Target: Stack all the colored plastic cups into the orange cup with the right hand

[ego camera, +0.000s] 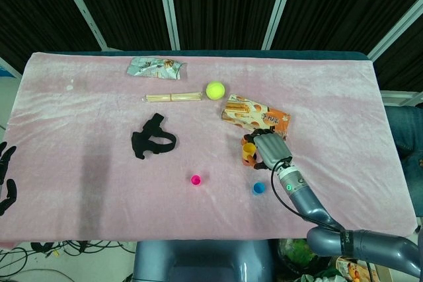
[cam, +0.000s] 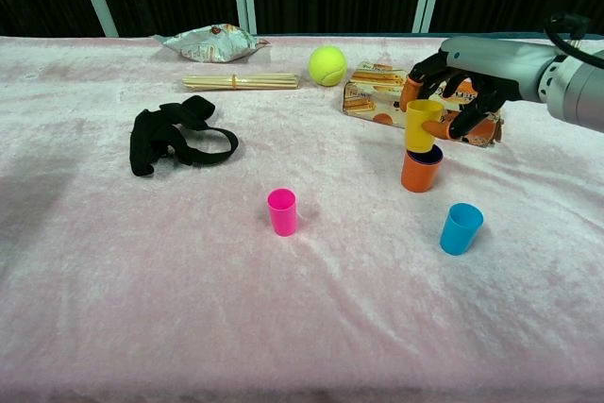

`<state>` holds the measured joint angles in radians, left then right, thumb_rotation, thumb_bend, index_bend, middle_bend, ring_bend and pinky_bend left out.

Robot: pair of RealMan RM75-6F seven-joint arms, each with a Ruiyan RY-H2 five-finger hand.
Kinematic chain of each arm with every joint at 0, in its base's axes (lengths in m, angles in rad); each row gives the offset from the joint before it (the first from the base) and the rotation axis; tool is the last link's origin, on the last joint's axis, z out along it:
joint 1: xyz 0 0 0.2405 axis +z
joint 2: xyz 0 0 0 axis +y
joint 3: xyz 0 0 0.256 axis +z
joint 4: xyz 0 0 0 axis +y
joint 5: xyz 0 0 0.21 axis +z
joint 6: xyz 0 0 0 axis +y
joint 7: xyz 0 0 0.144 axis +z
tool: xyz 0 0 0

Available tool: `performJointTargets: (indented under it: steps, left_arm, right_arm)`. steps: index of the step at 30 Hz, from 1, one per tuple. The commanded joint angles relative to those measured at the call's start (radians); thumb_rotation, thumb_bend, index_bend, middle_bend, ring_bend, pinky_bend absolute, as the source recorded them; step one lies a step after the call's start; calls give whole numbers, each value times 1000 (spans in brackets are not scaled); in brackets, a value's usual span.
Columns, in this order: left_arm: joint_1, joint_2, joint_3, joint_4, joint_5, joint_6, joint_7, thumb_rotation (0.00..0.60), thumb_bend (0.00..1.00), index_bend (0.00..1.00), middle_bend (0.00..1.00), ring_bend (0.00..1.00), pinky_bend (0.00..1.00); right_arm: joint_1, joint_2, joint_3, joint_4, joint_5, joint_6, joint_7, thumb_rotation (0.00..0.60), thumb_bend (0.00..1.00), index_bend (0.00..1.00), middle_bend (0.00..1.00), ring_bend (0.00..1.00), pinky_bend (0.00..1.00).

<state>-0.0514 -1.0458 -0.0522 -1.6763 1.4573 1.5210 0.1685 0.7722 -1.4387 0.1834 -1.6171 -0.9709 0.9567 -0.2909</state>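
My right hand (cam: 460, 92) (ego camera: 269, 148) grips a yellow cup (cam: 422, 125) (ego camera: 249, 152) and holds it upright directly over the orange cup (cam: 420, 173), its base at the orange cup's mouth. A pink cup (cam: 282, 211) (ego camera: 195, 179) stands alone left of them. A blue cup (cam: 461, 228) (ego camera: 258, 188) stands near the table's front, right of the orange cup. My left hand (ego camera: 5, 176) shows at the far left edge of the head view, off the table, fingers spread and holding nothing.
A biscuit box (cam: 382, 92) (ego camera: 256, 117) lies just behind my right hand. A tennis ball (cam: 327, 65), a bundle of sticks (cam: 241, 81), a snack bag (cam: 209, 42) and a black strap (cam: 175, 142) lie further back and left on the pink cloth (cam: 142, 271).
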Motion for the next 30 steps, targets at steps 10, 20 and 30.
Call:
performJointTargets:
  steps: [10, 20, 30]
  left_arm:
    - [0, 1, 0, 0, -1, -1, 1, 600, 698, 70, 11, 0, 31]
    - [1, 1, 0, -3, -2, 2, 4, 600, 699, 70, 11, 0, 31]
    - [0, 1, 0, -1, -4, -3, 3, 600, 699, 70, 11, 0, 31]
  right_arm:
    - [-11, -12, -14, 25, -6, -6, 2, 600, 454, 472, 429, 210, 209]
    - [-13, -11, -25, 27, -4, -23, -8, 600, 202, 171, 165, 147, 208]
    - [-66, 71, -28, -101, -23, 65, -20, 600, 166, 157, 190, 137, 208]
